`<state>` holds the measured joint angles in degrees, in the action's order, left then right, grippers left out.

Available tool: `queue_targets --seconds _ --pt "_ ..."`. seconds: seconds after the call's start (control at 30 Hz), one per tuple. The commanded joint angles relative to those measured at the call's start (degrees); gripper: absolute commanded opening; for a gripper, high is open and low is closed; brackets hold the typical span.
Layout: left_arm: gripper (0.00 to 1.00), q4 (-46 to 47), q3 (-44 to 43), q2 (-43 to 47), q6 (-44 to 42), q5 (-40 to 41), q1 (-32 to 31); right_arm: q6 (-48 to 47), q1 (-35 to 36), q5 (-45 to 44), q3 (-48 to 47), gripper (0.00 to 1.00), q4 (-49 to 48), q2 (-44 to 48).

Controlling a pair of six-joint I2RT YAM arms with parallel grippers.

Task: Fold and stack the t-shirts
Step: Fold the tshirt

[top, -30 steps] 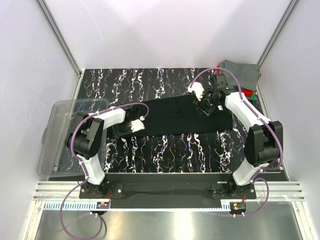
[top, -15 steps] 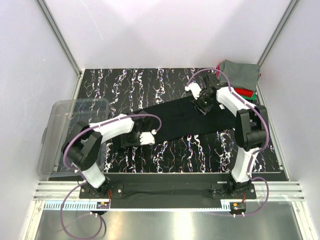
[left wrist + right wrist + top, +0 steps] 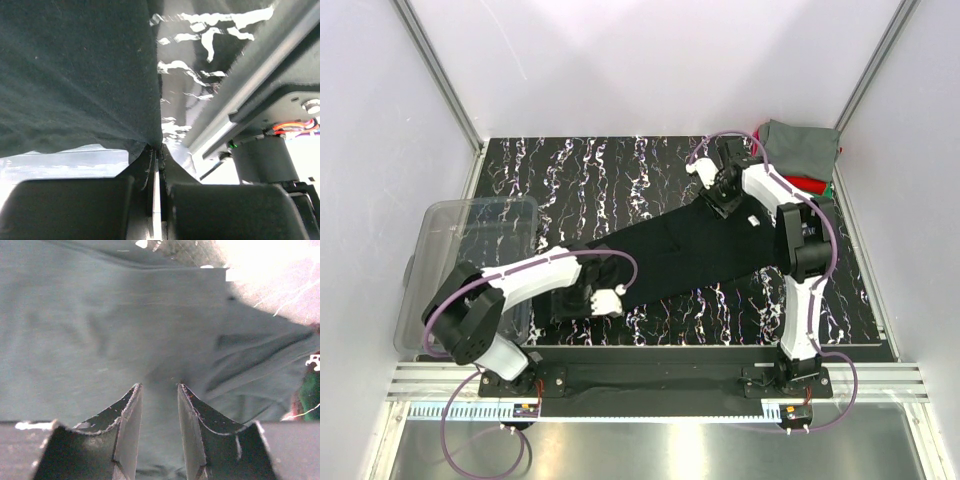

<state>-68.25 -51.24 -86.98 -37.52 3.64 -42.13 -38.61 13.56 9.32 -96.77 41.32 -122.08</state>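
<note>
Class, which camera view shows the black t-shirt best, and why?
Top external: the whole black t-shirt shows, stretched diagonally across the table. Left wrist shows only an edge pinched in the left gripper; right wrist, just a close patch of cloth.

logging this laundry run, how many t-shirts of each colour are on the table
black t-shirt: 1
grey t-shirt: 1
red t-shirt: 1, only its edge shows under the grey
green t-shirt: 1, only a sliver shows
total: 4
</note>
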Motion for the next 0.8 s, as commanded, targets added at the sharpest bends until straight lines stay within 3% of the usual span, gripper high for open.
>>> queue_targets --seconds 0.0,0.17,0.33,0.43,0.57,0.6,0.67,0.77 --pt "0.0 -4.0 1.5 3.0 0.4 -1.8 -0.1 0.8 0.3 -3.4 -3.1 0.41 -0.7 -1.5" --pt "0.0 -4.6 1.3 3.8 0.2 -3.3 -1.2 1.0 0.6 -4.0 -7.0 0.41 -0.5 -6.0" --pt "0.0 -5.3 0.9 4.0 0.1 -6.2 -3.1 -0.6 2.0 -4.6 -19.0 0.4 2.4 -15.4" --pt "0.0 -5.4 -0.2 3.1 0.3 -8.1 -5.2 -0.9 3.0 -4.7 -31.9 0.4 6.8 -23.4" --pt "0.0 -3.2 -4.4 -2.1 1.6 -8.7 -9.9 -1.2 4.6 -4.0 -59.4 0.4 14.4 -36.7" --pt "0.0 -2.5 -7.8 -3.9 2.1 -9.2 -10.8 -1.8 5.2 -4.3 -62.2 0.41 14.6 -40.4" --pt "0.0 -2.2 -11.8 -8.7 2.6 -10.7 -12.9 -5.1 6.9 -5.6 -63.7 0.41 10.1 -42.0" --pt "0.0 -2.2 -19.3 -14.3 3.7 -12.9 -16.4 -6.7 7.7 -5.1 -58.3 0.43 -1.2 -40.6"
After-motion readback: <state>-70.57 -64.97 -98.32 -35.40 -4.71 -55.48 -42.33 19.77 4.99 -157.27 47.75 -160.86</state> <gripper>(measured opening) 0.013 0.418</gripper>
